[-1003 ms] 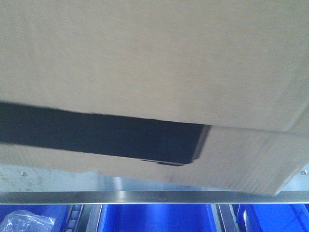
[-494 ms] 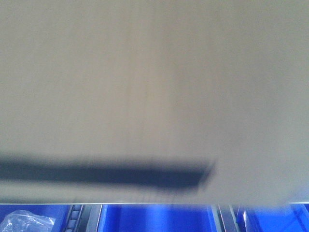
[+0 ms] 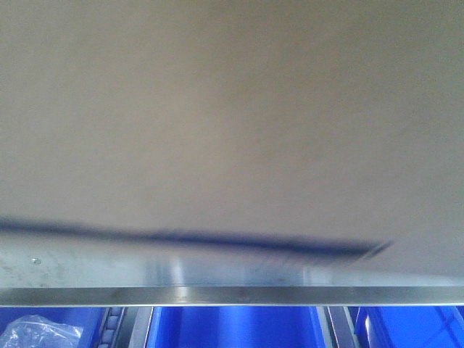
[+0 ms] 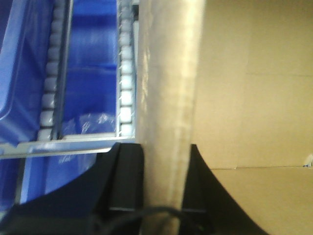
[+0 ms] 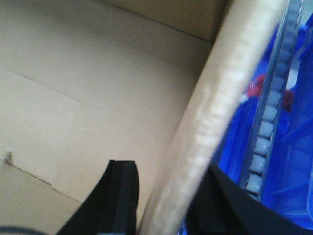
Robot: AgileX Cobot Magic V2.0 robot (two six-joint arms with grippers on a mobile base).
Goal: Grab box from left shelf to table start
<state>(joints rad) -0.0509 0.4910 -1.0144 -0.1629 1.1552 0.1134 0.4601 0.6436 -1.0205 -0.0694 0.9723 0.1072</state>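
Note:
The brown cardboard box (image 3: 232,116) fills most of the front view and is blurred. Its black printed panel (image 3: 217,239) shows only as a thin dark strip near the lower edge. The left shelf's silver front rail (image 3: 232,295) runs just under it. In the left wrist view my left gripper (image 4: 164,171) is shut on the box's upright wall (image 4: 168,88), one black finger on each side. In the right wrist view my right gripper (image 5: 171,196) is shut on the opposite wall (image 5: 220,98) in the same way. The box's inside (image 5: 88,88) looks bare. The table is out of view.
Blue plastic bins (image 3: 232,326) sit on the level under the rail, one holding a clear plastic bag (image 3: 36,333). Roller tracks (image 4: 125,73) and a blue bin (image 4: 93,58) lie beside the left wall. More rollers (image 5: 266,127) and blue bins (image 5: 293,147) lie beside the right wall.
The box has shifted in the front view with motion blur. Its black panel has shrunk from a broad band to a thin strip, and the rail was briefly covered and shows again.

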